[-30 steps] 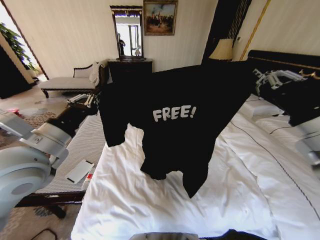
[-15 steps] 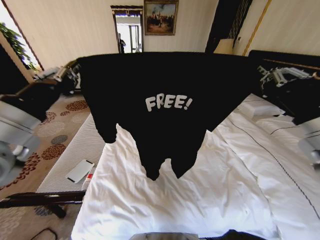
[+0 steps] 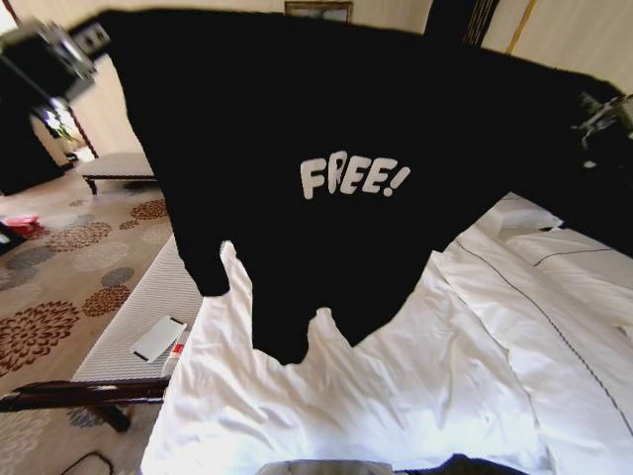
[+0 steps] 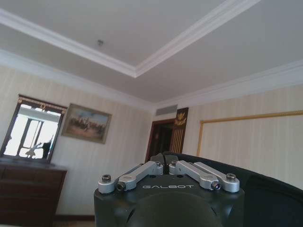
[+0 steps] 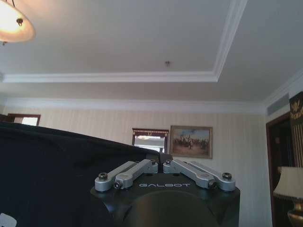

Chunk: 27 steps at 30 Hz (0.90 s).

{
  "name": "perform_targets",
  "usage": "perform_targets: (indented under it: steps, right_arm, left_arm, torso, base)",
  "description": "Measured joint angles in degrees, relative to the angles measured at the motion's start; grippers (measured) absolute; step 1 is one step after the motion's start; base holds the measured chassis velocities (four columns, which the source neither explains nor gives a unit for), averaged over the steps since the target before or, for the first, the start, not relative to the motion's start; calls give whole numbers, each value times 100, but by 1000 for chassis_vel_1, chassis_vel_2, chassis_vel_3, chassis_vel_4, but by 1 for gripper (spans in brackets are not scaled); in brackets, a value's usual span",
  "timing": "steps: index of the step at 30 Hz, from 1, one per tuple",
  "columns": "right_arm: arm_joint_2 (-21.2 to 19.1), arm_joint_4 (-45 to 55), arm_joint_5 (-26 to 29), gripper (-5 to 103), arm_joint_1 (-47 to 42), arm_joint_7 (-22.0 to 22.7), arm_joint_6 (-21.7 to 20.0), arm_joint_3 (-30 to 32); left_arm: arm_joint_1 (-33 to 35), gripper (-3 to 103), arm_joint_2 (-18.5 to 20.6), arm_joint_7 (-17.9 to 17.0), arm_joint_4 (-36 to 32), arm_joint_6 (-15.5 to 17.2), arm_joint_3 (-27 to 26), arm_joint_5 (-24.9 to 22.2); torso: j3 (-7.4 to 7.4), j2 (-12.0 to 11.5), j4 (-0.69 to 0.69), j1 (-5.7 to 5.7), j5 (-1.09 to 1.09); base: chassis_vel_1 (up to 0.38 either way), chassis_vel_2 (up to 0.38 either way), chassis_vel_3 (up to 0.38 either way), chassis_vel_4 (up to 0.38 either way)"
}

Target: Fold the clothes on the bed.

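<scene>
The black T-shirt (image 3: 336, 178) hides the bed's (image 3: 475, 366) headboard; the left gripper (image 3: 59, 45) is blurred.

Both arms are raised high and spread wide, left gripper (image 4: 164, 166) and right gripper (image 5: 161, 160) clamped closed.

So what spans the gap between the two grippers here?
In the head view, the black T-shirt stretches from the left gripper to the right gripper, above the bed.
</scene>
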Motion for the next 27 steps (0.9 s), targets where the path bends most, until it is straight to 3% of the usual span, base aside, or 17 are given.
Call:
perform_targets:
  steps: [3, 5, 7, 13, 15, 18, 19, 24, 27]
  right_arm:
    - [196, -18, -587, 0, 49, -10, -33, -943]
    - [235, -20, -711, 0, 55, -36, -33, -1133]
    - [281, -45, -1142, 0, 198, -130, -20, -1868]
    - [243, -713, -1770, 0, 594, -368, 223, -2738]
    - [265, -1055, -2038, 0, 1010, -464, 346, -3348]
    - [417, -1574, -2283, 0, 1750, -557, 520, -4389]
    - [417, -1574, -2283, 0, 1750, -557, 520, -4389]
    - [795, -2767, -2622, 0, 2735, -750, 881, -5807]
    - [937, -3126, -2712, 0, 2922, -785, 960, -6130]
  left_arm:
    - [-8, 0, -363, -31, 17, 41, 1281, 954]
    - [14, 0, -443, -26, 21, 51, 1488, 1125]
    - [79, 0, -744, 62, 27, 97, 2095, 1700]
    - [-55, 0, -1003, 196, 25, 131, 2747, 2295]
    - [-237, 0, -1176, 223, 92, 130, 3367, 2720]
    - [-723, 0, -1478, 219, 473, 107, 4405, 3355]
    - [-723, 0, -1478, 219, 473, 107, 4405, 3355]
    - [-1701, 0, -2054, 223, 1925, 33, 5924, 4153]
    - [-1910, 0, -2190, 257, 2317, 19, 6234, 4258]
  torso:
    - [1, 0, -2, 1, 0]
    - [1, -1, -4, 1, 1]
    - [1, 0, -2, 1, -1]
    - [0, 0, -2, 0, 1]
    - [1, 0, -1, 0, 1]
    - [1, 0, -1, 1, 3]
    - [1, 0, -1, 1, 3]
    - [2, 0, -2, 1, 0]
    - [2, -1, -2, 1, 0]
  base:
    - [0, 0, 0, 0]
    - [0, 0, 0, 0]
    - [0, 0, 0, 0]
    - [0, 0, 0, 0]
    - [0, 0, 0, 0]
    - [0, 0, 0, 0]
    - [0, 0, 0, 0]
    - [0, 0, 0, 0]
    - [0, 0, 0, 0]
